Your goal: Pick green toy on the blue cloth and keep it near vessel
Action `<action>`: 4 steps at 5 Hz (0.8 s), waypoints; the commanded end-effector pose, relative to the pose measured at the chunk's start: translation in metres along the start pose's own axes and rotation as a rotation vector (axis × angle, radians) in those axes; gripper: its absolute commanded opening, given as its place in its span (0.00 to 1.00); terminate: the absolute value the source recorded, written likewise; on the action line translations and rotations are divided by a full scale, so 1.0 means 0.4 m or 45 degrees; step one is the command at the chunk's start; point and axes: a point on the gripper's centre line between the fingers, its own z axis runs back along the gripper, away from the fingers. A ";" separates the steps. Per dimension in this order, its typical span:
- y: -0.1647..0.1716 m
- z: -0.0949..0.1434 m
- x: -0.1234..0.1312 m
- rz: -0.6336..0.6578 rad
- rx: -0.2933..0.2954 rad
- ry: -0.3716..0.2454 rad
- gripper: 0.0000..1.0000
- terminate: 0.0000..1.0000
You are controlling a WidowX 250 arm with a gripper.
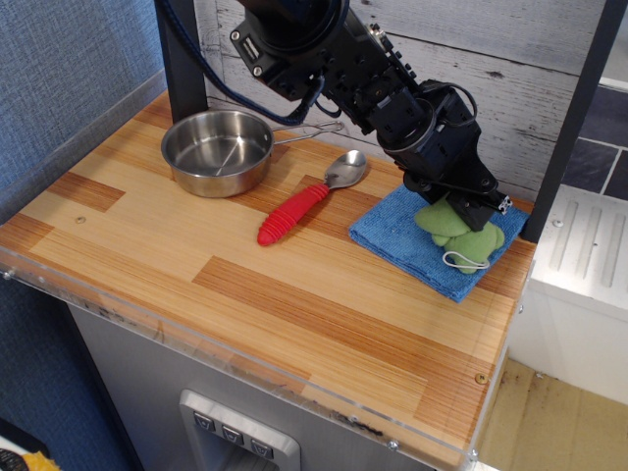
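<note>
The green toy lies on the blue cloth at the right back of the counter, its white string loop toward the front. My gripper is pressed down onto the toy's top, with black fingers against its upper lobes. The arm hides the jaws, so I cannot tell whether they are closed on the toy. The vessel, a shiny steel pan with a thin wire handle, stands at the back left, well apart from the toy.
A metal spoon with a red handle lies between the pan and the cloth. A dark post stands behind the pan and a wooden wall runs along the back. The counter's right edge is close to the cloth.
</note>
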 end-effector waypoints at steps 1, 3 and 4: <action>-0.009 0.065 0.056 -0.071 -0.022 -0.117 0.00 0.00; 0.008 0.197 0.051 -0.151 0.126 -0.120 0.00 0.00; 0.056 0.298 -0.010 -0.131 0.284 -0.049 0.00 0.00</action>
